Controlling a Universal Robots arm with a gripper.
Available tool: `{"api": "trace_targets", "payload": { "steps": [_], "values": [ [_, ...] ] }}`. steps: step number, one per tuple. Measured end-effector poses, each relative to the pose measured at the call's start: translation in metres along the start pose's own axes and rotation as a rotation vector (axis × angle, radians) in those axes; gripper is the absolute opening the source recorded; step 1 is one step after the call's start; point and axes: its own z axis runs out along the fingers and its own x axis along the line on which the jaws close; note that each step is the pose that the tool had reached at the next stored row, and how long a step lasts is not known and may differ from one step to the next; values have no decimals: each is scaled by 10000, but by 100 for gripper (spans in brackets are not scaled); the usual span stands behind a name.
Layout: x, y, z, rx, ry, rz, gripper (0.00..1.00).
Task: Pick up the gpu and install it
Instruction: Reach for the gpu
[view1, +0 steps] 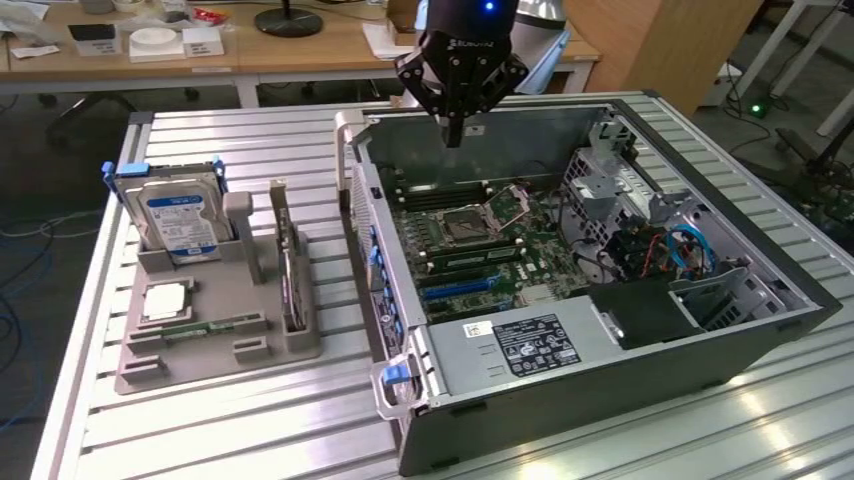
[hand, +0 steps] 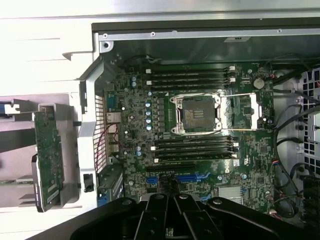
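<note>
The gpu stands on edge in a slot of the grey holder at the exterior view's left, green board and silver bracket upright. In the wrist view the gpu shows as a green board beside the case wall. My gripper hangs over the far end of the open computer case, well apart from the gpu. Its black fingers are pressed together with nothing between them. In the wrist view the gripper points down at the motherboard, near the blue expansion slots.
A hard drive with a blue-white label stands in the holder's far end. A processor chip and a memory stick lie on the holder. The case's power supply and cables fill its near and right parts. Desks stand behind.
</note>
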Motion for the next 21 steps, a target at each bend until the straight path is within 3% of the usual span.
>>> {"api": "trace_targets", "payload": {
  "steps": [21],
  "values": [
    [73,-7,-1,0,0,1,10]
  ]
}}
